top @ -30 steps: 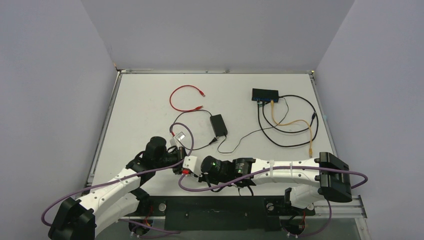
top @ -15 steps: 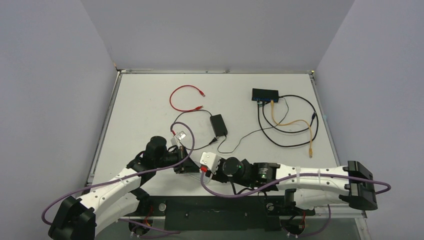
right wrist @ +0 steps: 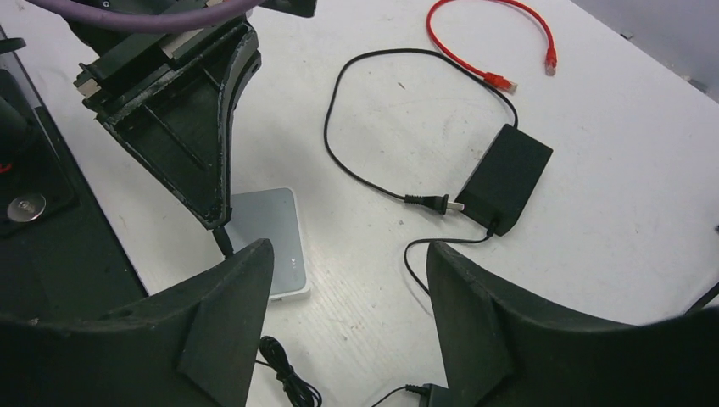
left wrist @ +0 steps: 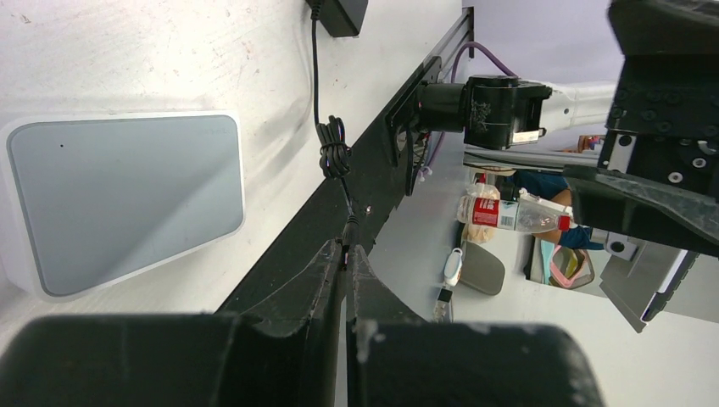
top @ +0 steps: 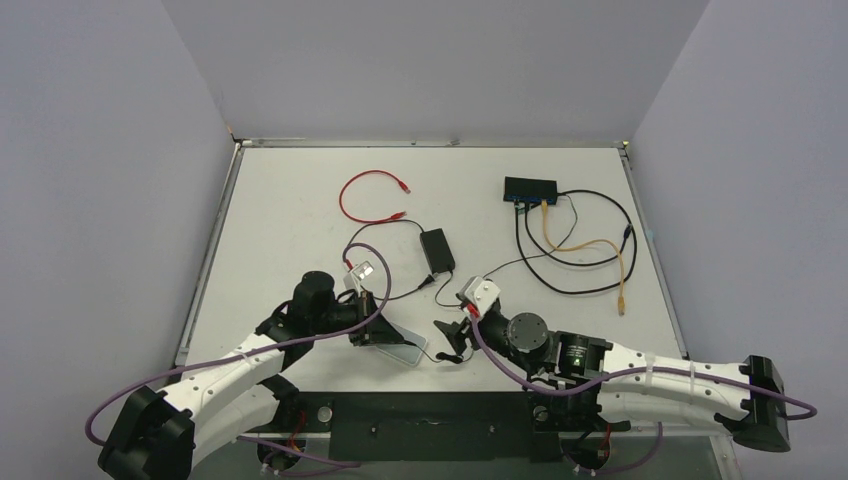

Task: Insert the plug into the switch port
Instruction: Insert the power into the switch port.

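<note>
Overhead, a row of small sockets sits along the blue-trimmed front face of a flat black box (top: 530, 185) in the upper right of the desk (top: 290, 180). The sockets are too small there to tell 1 from another, and an orange cable (top: 622, 268) and black leads run out of that face. Neither wrist view shows the black box. The left wrist view gives what the overhead one cannot: the left pincer (left wrist: 346, 261) is closed, its 2 fingers pressed together on the small black plug (left wrist: 345, 242) at the end of a thin black lead, which climbs through a knotted bundle (left wrist: 332, 153) to the adapter brick (left wrist: 339, 12) at the top edge. The white box with the switch port, grey on top, lies flat at that frame's left. The right wrist view shows the right pincer (right wrist: 348, 250) wide open with nothing between its fingers, the white box's corner just beside the finger on the frame's left, a 2-pin connector (right wrist: 441, 203) just beside the brick, and a red cable (right wrist: 500, 81) at the top. Overhead, both pincers sit low in the frame, well apart from the black box.
</note>
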